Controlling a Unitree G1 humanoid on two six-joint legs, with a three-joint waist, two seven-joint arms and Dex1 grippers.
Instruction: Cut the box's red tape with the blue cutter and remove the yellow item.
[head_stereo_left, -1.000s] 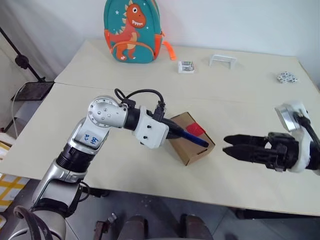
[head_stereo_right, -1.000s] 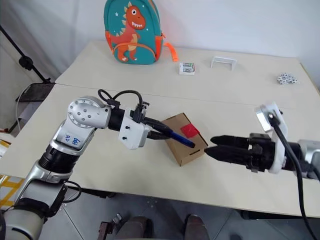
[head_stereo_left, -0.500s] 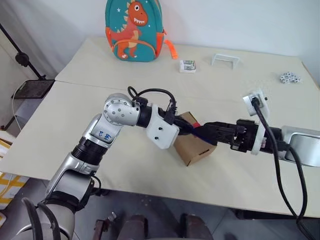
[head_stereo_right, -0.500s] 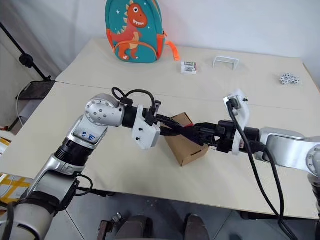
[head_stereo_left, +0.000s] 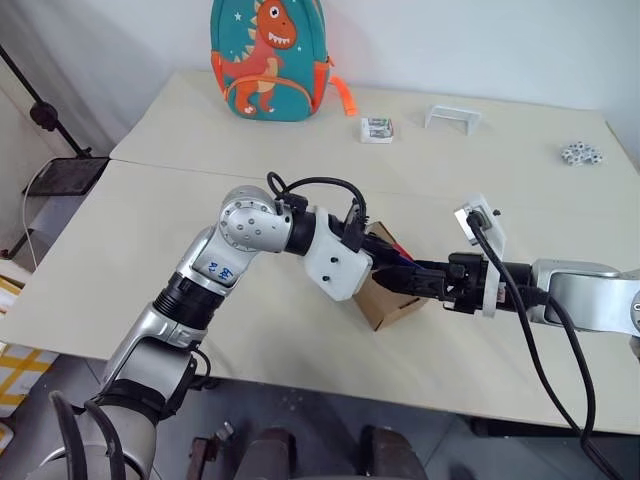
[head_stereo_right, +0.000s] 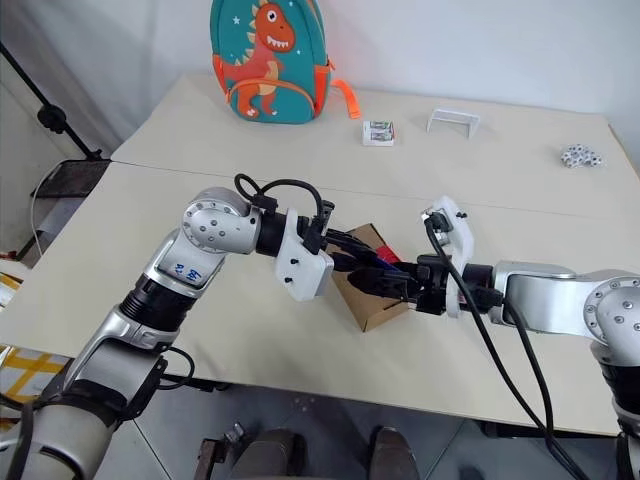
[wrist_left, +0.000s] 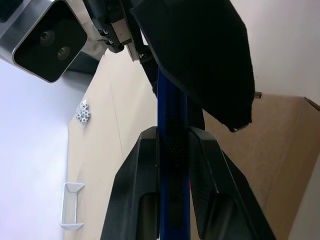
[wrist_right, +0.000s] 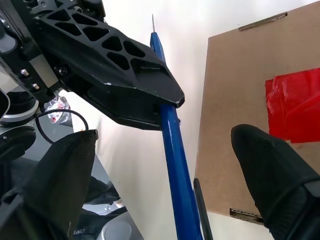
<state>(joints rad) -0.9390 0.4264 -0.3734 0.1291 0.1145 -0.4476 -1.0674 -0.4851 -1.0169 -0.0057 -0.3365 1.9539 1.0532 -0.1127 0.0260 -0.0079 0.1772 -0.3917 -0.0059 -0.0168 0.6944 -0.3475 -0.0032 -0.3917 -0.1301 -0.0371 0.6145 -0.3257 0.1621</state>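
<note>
The box (head_stereo_left: 392, 302), a small brown carton, lies on the table near its front edge, and the red tape (wrist_right: 292, 105) is a patch on its top face. My left gripper (wrist_left: 173, 134) is shut on the blue cutter (wrist_left: 172, 110), holding it just over the box. From the right, my right gripper (head_stereo_left: 412, 279) reaches in, open. Its two fingers stand wide apart on either side of the blue cutter (wrist_right: 172, 135), close to the left gripper's fingers. The yellow item is partly in view at the lower left, off the table.
A teal dinosaur backpack (head_stereo_left: 265, 60) stands at the table's back left. A small white packet (head_stereo_left: 376, 129), a white bracket (head_stereo_left: 452, 117) and a small white cluster (head_stereo_left: 578, 153) lie along the back. The table's front edge runs just below the box.
My right gripper has swung in from the right to the box and now straddles the cutter. The left gripper has carried the cutter slightly to the right.
</note>
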